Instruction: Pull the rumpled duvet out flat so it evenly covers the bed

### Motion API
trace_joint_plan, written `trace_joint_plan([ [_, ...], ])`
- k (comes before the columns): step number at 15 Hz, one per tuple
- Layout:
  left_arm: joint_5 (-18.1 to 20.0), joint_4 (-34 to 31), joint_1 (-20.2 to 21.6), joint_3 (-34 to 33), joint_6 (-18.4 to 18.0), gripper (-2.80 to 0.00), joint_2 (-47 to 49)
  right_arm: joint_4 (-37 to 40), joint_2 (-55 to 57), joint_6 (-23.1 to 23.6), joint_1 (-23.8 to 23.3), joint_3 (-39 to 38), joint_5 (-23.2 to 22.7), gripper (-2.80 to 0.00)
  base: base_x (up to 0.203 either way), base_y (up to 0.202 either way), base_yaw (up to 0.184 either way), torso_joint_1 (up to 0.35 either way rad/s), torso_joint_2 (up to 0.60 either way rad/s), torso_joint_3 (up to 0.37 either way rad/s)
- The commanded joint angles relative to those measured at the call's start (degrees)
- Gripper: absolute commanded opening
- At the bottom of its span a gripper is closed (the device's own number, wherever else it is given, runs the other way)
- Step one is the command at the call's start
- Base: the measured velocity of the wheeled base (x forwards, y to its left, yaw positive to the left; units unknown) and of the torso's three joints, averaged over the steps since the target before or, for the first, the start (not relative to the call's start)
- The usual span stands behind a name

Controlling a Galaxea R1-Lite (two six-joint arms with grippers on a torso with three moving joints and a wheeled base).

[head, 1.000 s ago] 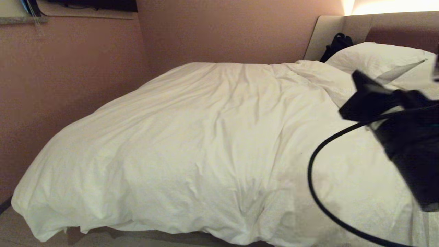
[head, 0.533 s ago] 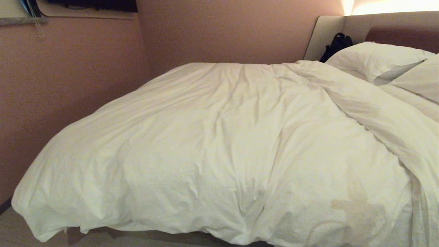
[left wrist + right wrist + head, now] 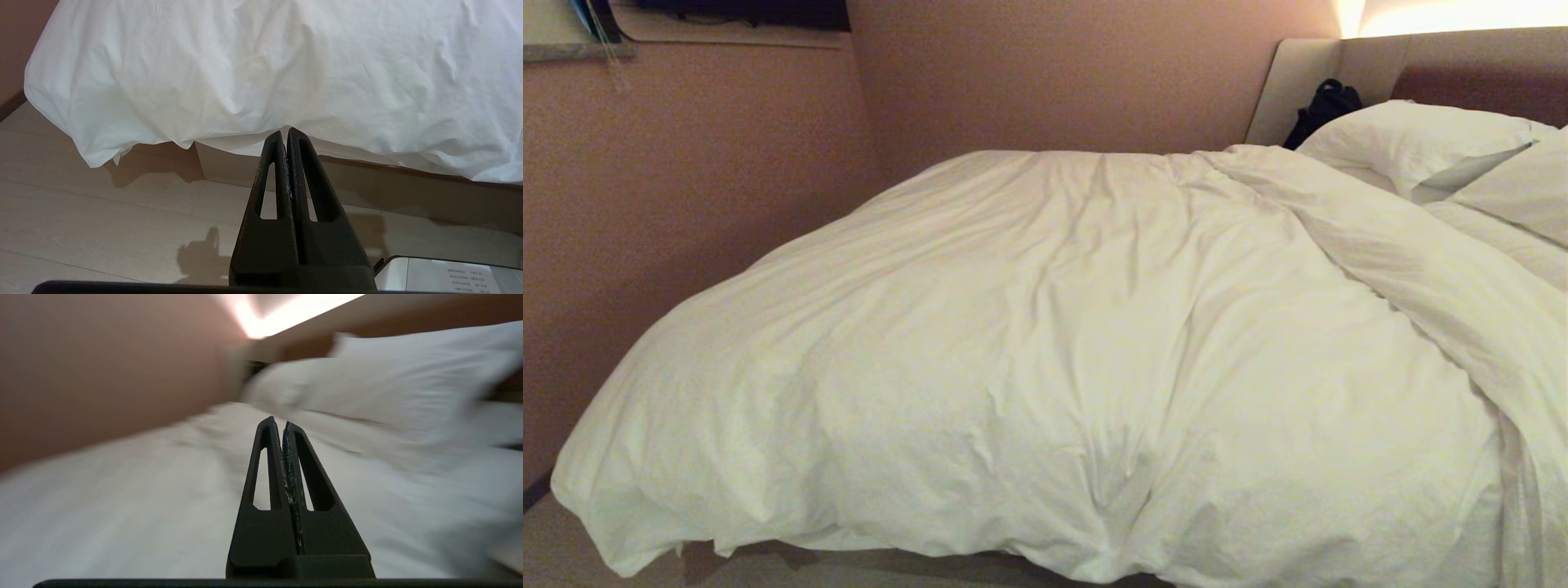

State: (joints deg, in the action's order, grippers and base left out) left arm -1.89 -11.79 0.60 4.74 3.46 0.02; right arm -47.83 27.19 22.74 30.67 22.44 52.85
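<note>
The bed [image 3: 1307, 90] lies under the duvet [image 3: 1045, 343], which spreads wide but bunches in a ridge near the pillows [image 3: 1413, 139]. Right claw [image 3: 284, 424] hangs above it, pressed together, empty; left claw [image 3: 286, 132], also pressed together, points at the hanging hem. That ridge risks staying uneven.

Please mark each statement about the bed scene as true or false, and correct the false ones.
1. The duvet hangs over the foot of the bed. True.
2. The left gripper is clamped on the duvet. False: it is shut on nothing, hanging over the floor.
3. The right gripper is open. False: shut, empty.
4. Pillows lie by the headboard. True.
</note>
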Motion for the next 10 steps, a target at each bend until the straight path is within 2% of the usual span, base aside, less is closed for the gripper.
trace_joint_plan([
  [1, 0.0, -0.1, 0.0, 0.0, 0.1, -2.80, 0.0, 14.7, -3.7, 0.2, -3.9, -0.5, 0.6, -2.80, 0.000, 0.000, 0.000, 0.000, 0.00, 0.000],
  [5, 0.0, -0.1, 0.0, 0.0, 0.1, -2.80, 0.0, 15.6, -5.0, 0.4, -12.1, -1.3, 0.7, -2.80, 0.000, 0.000, 0.000, 0.000, 0.00, 0.000],
  [8, 0.0, -0.1, 0.0, 0.0, 0.1, -2.80, 0.0, 19.1, -9.9, 0.4, -18.9, -3.1, 0.6, -2.80, 0.000, 0.000, 0.000, 0.000, 0.00, 0.000],
  [10, 0.0, -0.1, 0.0, 0.0, 0.1, -2.80, 0.0, 18.0, -11.1, -0.9, -20.4, -5.1, 2.6, -2.80, 0.000, 0.000, 0.000, 0.000, 0.00, 0.000],
])
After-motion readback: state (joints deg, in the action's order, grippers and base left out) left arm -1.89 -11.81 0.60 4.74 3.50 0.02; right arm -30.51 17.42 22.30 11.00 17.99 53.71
